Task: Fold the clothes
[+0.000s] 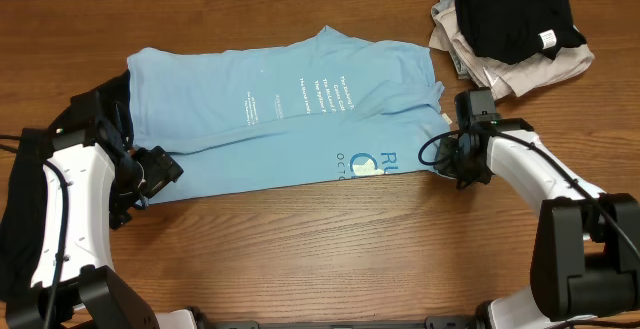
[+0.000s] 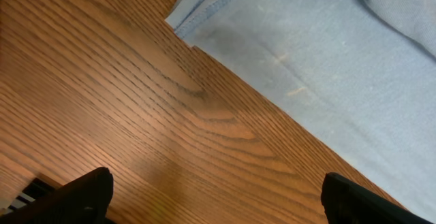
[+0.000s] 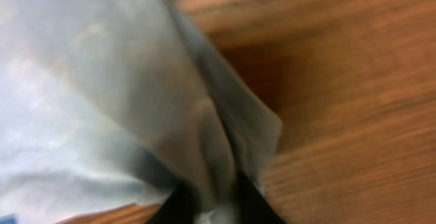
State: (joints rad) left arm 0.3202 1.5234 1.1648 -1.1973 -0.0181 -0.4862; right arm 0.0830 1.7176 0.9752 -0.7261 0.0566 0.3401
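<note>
A light blue T-shirt (image 1: 280, 109) lies spread across the middle of the table, partly folded lengthwise, with white and blue print on it. My left gripper (image 1: 160, 174) is open over bare wood next to the shirt's lower left corner (image 2: 178, 25); its fingertips (image 2: 216, 197) stand wide apart with nothing between them. My right gripper (image 1: 440, 154) is shut on the shirt's right edge, and the pinched cloth (image 3: 211, 135) bunches up between its fingers (image 3: 216, 207).
A pile of folded clothes (image 1: 510, 29), black on top of beige, sits at the back right corner. Dark cloth (image 1: 100, 104) lies at the table's left edge by the left arm. The wooden table (image 1: 330, 239) shows bare in front of the shirt.
</note>
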